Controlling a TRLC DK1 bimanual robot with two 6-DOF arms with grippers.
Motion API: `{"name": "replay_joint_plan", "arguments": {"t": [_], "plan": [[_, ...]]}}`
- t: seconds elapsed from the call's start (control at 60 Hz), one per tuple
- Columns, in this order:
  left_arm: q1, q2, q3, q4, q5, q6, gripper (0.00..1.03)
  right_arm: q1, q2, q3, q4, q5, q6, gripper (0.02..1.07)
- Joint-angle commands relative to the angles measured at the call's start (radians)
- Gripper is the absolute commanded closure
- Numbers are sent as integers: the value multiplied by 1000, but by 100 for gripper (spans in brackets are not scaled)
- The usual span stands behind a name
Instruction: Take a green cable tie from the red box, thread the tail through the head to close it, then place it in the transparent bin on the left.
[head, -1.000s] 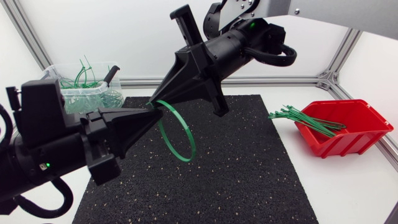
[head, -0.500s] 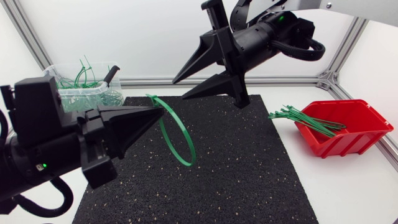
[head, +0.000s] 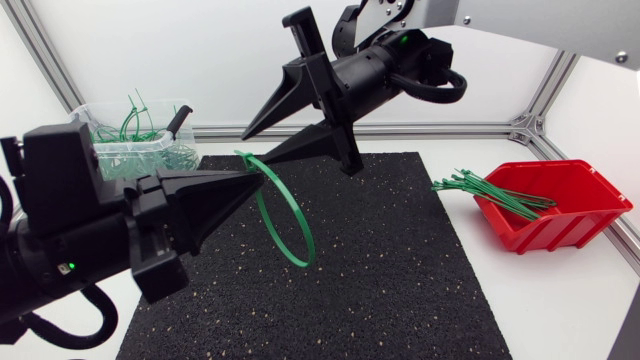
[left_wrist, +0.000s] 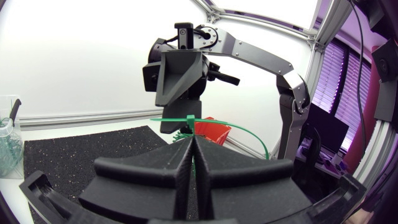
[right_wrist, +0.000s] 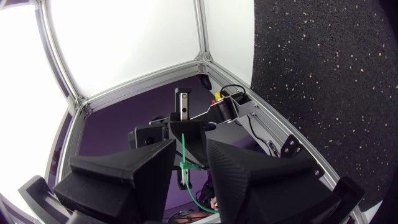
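Observation:
A green cable tie (head: 296, 207), closed into a loop, hangs over the black mat from my left gripper (head: 258, 178), which is shut on it near the head. In the left wrist view the tie's head (left_wrist: 186, 118) sticks up just past the closed fingertips. My right gripper (head: 257, 147) hovers right above that spot, open, one finger on each side of the tie's end. In the right wrist view the tie (right_wrist: 186, 163) stands in the gap between the fingers, touching neither. The red box (head: 565, 210) at the right holds more green ties (head: 490, 192). The transparent bin (head: 135, 135) stands at the back left.
The black mat (head: 400, 280) covers the middle of the table under both grippers. The bin holds several closed green ties. A bundle of ties pokes out over the red box's left rim toward the mat.
My right gripper let go of the tie, opened, swung away up and right, then came back beside the tie's end. The left gripper kept its hold and barely moved.

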Motion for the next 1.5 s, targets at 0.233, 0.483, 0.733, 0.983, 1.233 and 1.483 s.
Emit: {"name": "replay_joint_plan", "arguments": {"t": [0.233, 0.483, 0.733, 0.983, 1.233, 1.483], "plan": [[-9, -4, -2, 18, 4, 13, 100, 41, 43, 57, -25, -39, -24, 67], [-9, -7, -2, 17, 4, 13, 100, 43, -5, -15, -28, -39, -58, 83], [-9, -8, -2, 17, 4, 13, 100, 47, -57, -60, -25, -39, -69, 95], [-9, -10, -1, 15, 4, 13, 100, 64, -74, -44, -26, -36, -61, 101], [-11, -10, -1, 14, 4, 13, 100, 64, -49, -27, -23, -30, -60, 101], [-11, -10, -1, 14, 4, 13, 100, 67, 54, 63, -26, -24, -54, 101]]}}
